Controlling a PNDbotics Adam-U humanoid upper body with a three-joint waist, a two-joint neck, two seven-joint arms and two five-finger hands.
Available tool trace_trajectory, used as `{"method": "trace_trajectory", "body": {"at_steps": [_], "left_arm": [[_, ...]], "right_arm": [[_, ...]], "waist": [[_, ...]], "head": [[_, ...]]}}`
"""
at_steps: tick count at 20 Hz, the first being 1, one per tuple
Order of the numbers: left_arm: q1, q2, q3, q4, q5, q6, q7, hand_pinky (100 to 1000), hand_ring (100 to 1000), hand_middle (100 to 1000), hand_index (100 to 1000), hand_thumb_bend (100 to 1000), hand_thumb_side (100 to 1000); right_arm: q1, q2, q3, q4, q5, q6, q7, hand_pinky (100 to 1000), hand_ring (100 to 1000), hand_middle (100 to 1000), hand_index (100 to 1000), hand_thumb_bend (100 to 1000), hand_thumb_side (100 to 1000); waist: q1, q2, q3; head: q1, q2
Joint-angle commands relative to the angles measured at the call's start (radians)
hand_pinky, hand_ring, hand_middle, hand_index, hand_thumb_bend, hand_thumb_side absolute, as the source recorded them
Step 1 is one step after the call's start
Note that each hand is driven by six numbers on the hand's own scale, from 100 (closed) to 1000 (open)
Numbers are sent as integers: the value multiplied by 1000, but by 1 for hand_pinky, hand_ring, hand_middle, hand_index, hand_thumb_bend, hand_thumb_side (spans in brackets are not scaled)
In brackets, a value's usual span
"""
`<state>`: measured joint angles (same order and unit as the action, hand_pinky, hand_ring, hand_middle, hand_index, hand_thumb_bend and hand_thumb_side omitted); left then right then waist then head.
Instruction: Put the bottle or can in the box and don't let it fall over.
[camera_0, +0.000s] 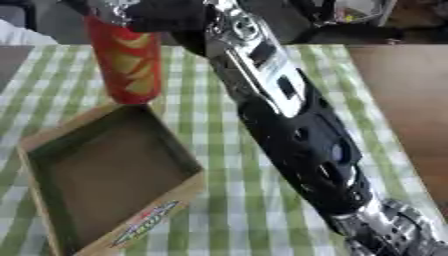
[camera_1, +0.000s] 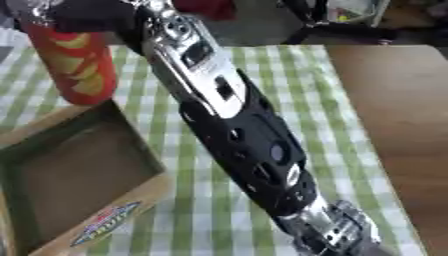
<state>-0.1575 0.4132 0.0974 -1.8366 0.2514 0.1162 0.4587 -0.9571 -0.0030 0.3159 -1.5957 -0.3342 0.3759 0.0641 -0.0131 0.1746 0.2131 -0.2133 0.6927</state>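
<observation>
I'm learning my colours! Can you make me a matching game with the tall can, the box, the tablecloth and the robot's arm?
Things:
1. can
2. box
3. tablecloth
4. right arm

Looks:
A. green and white checks
B. black and silver
C. red with yellow shapes
D. light wood, empty inside

Pairs: 1-C, 2-D, 3-A, 4-B

The right robot hand holds the can, just behind the box.

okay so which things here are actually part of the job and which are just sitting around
Part of the job:
red can, upright
wooden box, empty
right robot hand, around the can

Just there:
green checked tablecloth
bare brown table
</observation>
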Motion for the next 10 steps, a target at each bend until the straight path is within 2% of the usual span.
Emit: {"method": "trace_trajectory", "body": {"at_steps": [1, 7, 10], "left_arm": [[-7, 33, 9, -10, -6, -1, 0, 862, 869, 751, 772, 509, 687], [-8, 31, 11, -10, -6, -1, 1, 862, 869, 750, 772, 510, 687], [-12, 26, 12, -11, -4, -2, 3, 862, 869, 750, 772, 510, 688]], "right_arm": [[-2, 27, 13, -34, 3, 10, 4, 907, 533, 667, 428, 100, 100], [28, 40, 27, -20, 25, -2, 24, 907, 536, 668, 430, 100, 100], [46, 48, 31, -7, 24, -19, 35, 903, 537, 669, 431, 100, 100]], "waist": [[5, -22, 4], [1, -11, 15], [4, 4, 24]], "head": [[-4, 7], [-15, -7], [-23, -19]]}}
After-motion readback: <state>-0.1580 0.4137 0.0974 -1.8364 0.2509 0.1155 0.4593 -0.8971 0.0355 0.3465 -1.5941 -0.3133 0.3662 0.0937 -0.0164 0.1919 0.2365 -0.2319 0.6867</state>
